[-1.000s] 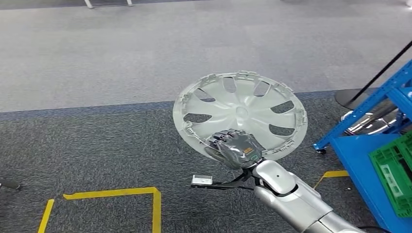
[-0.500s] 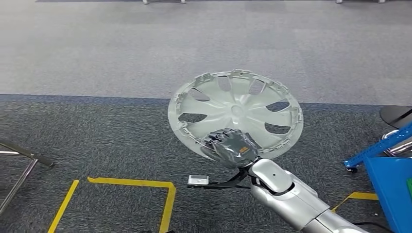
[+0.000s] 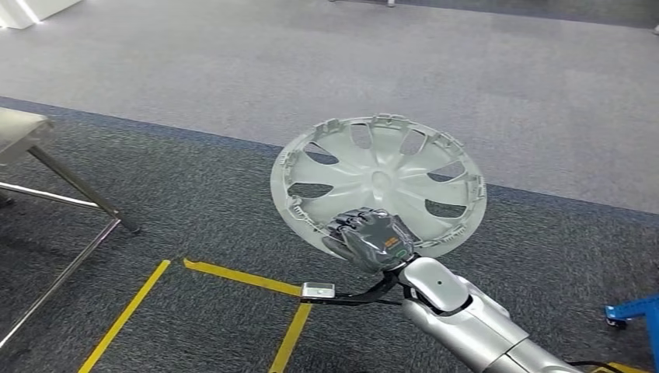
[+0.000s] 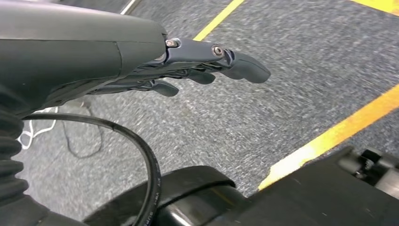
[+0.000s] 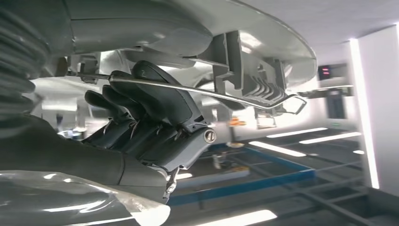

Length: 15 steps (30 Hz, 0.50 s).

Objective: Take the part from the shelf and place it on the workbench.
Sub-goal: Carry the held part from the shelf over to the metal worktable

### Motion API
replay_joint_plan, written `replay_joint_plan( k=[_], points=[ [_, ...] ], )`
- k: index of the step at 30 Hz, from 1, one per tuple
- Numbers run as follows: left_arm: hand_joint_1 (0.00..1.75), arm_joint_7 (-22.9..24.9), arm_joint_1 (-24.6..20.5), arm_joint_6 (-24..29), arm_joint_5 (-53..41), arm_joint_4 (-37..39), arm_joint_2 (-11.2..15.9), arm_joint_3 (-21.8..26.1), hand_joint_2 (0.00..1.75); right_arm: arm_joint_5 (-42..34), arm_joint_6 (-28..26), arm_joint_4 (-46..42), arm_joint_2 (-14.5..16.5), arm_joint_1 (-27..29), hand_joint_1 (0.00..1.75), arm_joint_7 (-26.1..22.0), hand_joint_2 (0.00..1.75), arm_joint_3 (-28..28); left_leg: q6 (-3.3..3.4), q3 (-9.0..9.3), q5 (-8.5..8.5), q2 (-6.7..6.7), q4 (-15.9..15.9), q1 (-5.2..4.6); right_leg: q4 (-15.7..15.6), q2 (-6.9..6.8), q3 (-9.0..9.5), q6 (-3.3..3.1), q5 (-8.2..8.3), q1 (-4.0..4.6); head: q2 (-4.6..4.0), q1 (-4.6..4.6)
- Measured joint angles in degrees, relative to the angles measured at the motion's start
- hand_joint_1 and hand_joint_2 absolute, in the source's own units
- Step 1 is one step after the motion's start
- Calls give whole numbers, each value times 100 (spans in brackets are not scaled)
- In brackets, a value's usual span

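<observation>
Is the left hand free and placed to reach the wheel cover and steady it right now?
Probably not as it stands. The left hand is empty but hangs low over the carpet, while the right hand grips the wheel cover by its near rim, well in front.

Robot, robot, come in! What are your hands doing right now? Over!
Right robot hand grips the hubcap at its rim, above the carpet. Left robot hand holds nothing, fingers apart. Metal table frame off to the left.
</observation>
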Motion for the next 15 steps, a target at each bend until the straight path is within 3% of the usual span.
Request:
replay_joint_plan(
  k=[1,3,5,6,8,10,12,13,15],
  points=[
    [0,1,-2,-2,0,0,-2,-1,175,1,1,3,0,-1,175,1,175,0,-22,5,-21,-82,15,-3,-368,133,162,-12,186,-16,0,-2],
    [0,3,-9,-8,-2,0,-3,-2,175,4,2,9,0,-4,175,1,175,1,-71,-34,-43,-225,49,12,-845,329,390,-15,293,-40,1,-8],
    [0,6,-12,-13,-3,0,0,-2,175,7,2,14,2,-6,175,1,175,4,-126,-80,-37,-348,46,41,-934,280,462,-29,232,-38,1,-10],
    [0,13,-9,-13,-3,0,5,-2,175,6,2,16,7,-9,175,3,175,5,-160,-84,-49,-316,54,41,-950,214,485,-48,232,-37,0,-10],
    [0,32,-11,-16,-2,0,13,-2,175,-3,3,15,17,-27,175,11,175,6,-230,-169,-199,-14,285,19,-995,62,555,-104,219,-50,0,-49],
    [0,38,-39,-8,-4,0,14,1,175,-8,4,22,20,-26,175,14,175,4,-286,-435,-501,326,902,24,-1008,-110,613,-148,180,-42,0,-85],
    [0,24,-73,23,-22,0,14,2,175,-7,4,33,19,-11,175,10,175,5,-324,-678,-668,409,1457,55,-1006,-291,664,-160,132,-37,0,-86],
    [0,19,-78,40,-37,0,14,1,175,-7,4,34,20,-7,175,8,175,7,-338,-689,-607,430,1496,71,-1005,-374,693,-154,106,-40,0,-87],
    [0,18,-56,60,-67,0,14,-1,175,-12,4,34,20,-3,175,9,175,9,-348,-454,-215,549,979,92,-1004,-525,776,-127,49,-47,0,-87]
  ],
)
